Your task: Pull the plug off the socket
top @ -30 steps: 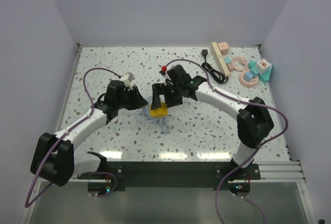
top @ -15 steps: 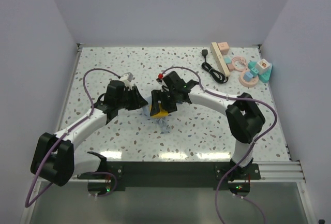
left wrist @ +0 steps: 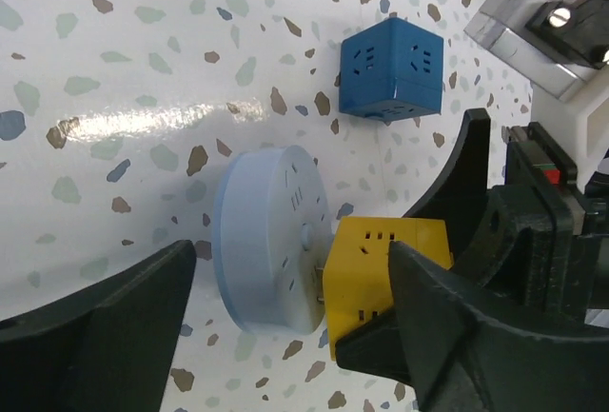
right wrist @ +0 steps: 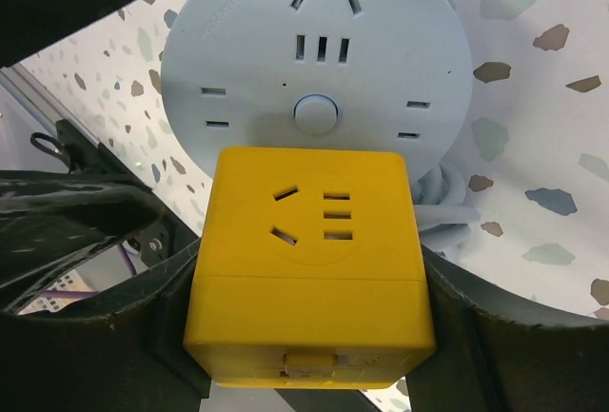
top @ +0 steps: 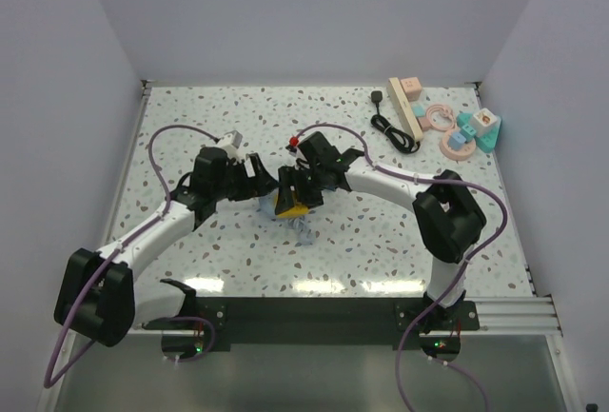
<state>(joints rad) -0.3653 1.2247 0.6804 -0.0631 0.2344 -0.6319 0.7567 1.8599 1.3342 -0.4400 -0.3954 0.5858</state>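
Plug (left wrist: 385,274) prongs toward round socket (left wrist: 271,236) face

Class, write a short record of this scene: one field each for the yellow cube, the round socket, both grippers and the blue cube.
yellow cube: plugged into the face of the round socket, pins showing between them
round socket: pale blue disc, slots on its face
right gripper: shut on the yellow cube
left gripper: open, one finger on either side of socket and cube
blue cube: on the table, apart from the others
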